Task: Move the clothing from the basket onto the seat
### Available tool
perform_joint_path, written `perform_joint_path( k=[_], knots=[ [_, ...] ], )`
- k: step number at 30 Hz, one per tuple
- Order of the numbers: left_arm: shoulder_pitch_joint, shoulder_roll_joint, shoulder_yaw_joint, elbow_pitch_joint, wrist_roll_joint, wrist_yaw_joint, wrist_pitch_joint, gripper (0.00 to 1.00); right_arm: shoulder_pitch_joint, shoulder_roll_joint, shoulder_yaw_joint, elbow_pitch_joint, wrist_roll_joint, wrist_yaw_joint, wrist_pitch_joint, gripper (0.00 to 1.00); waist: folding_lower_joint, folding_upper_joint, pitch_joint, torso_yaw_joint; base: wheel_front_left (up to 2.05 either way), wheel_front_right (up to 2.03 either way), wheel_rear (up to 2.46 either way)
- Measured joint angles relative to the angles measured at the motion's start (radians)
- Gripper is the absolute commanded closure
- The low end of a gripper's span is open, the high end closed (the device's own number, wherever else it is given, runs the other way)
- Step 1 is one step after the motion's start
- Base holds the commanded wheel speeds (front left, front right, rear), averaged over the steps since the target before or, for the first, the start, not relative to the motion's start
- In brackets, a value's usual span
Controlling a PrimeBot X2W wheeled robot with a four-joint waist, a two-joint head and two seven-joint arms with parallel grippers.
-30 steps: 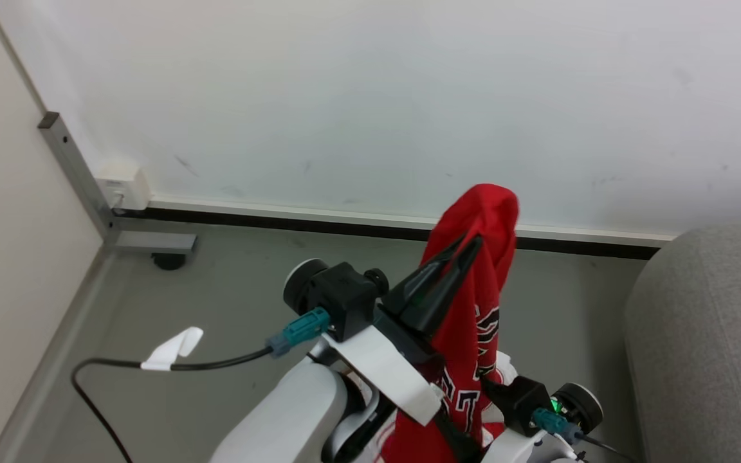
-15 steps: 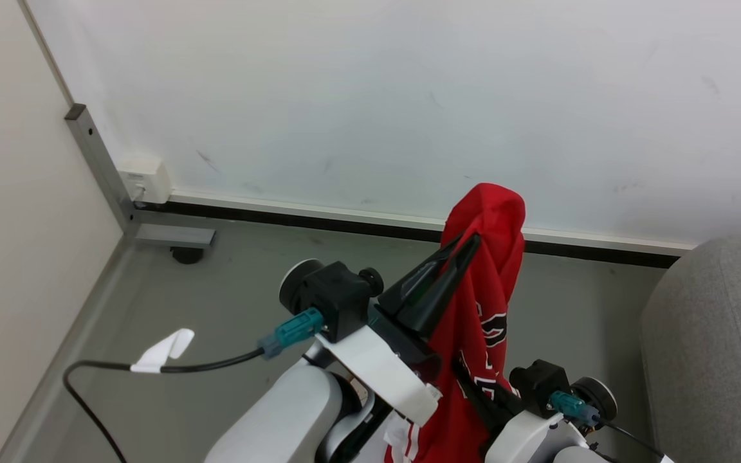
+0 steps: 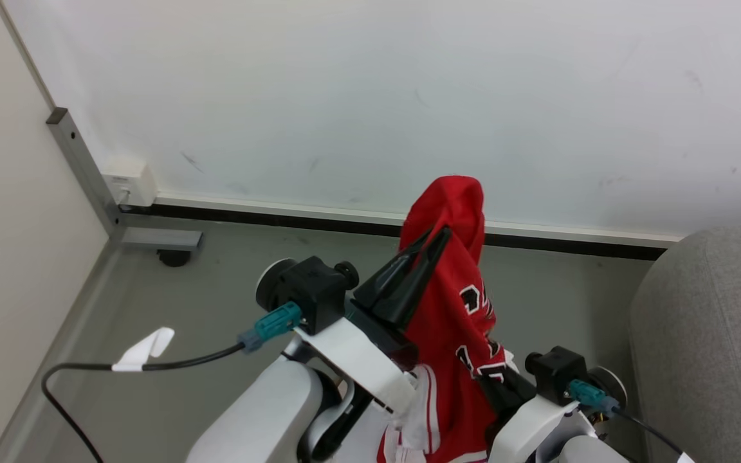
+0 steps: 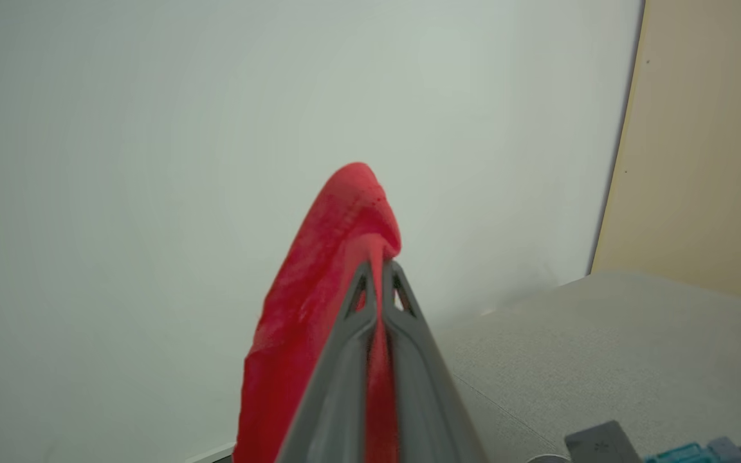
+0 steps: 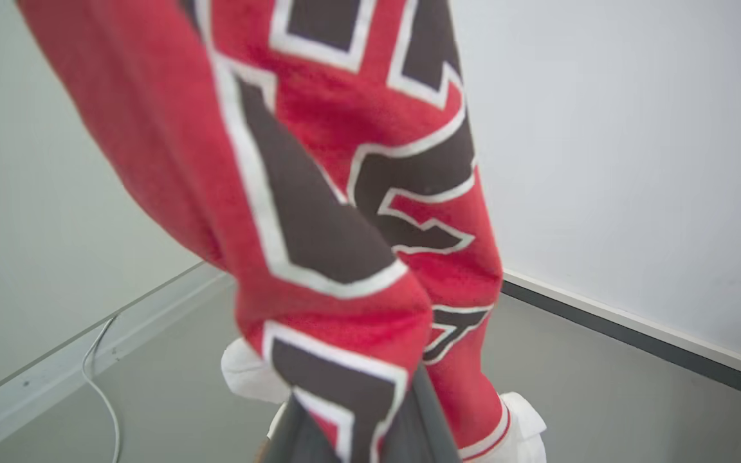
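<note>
The clothing in view is a red jersey (image 3: pixel 454 283) with black white-edged lettering, hanging in the air over the grey floor. My left gripper (image 3: pixel 440 233) is shut on its top fold, fingers pointing up and to the right; in the left wrist view the fingertips (image 4: pixel 380 263) pinch the red cloth (image 4: pixel 338 244). Lower down, my right gripper (image 3: pixel 485 381) is shut on the jersey's lower part, and the lettered cloth (image 5: pixel 345 212) drapes over its fingers (image 5: pixel 425 418). The light grey seat (image 3: pixel 711 334) stands at the right. The basket is out of view.
A white wall with a dark baseboard (image 3: pixel 319 222) runs close ahead. At the left stand a metal post with a foot (image 3: pixel 158 239) and a white socket box (image 3: pixel 127 182). A black cable with a white tag (image 3: pixel 145 347) trails from my left wrist.
The right gripper has shut on the lower part of the jersey. The left gripper still holds the top fold. The head camera has shifted a little, so the whole picture has moved.
</note>
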Motion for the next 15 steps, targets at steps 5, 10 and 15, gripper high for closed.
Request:
perform_joint_path(
  k=[5, 10, 15],
  knots=[
    [0.011, 0.022, 0.007, 0.018, -0.001, 0.007, -0.001, 1.0, 0.034, 0.0, -0.083, -0.061, -0.021, 0.0, 0.0, 1.0, 0.0, 0.0, 0.002, -0.01, 0.0, 0.0, 0.0],
    [0.027, 0.046, 0.01, 0.026, 0.0, 0.016, -0.009, 0.95, 0.061, 0.0, -0.155, -0.123, -0.056, 0.0, 0.0, 1.0, 0.0, 0.0, 0.006, -0.025, 0.0, 0.0, 0.0],
    [0.049, 0.051, -0.007, 0.029, 0.001, 0.015, -0.013, 0.0, 0.085, -0.006, -0.225, -0.175, -0.09, 0.0, 0.0, 1.0, 0.0, 0.0, 0.008, -0.054, 0.0, 0.0, 0.0]
  ],
)
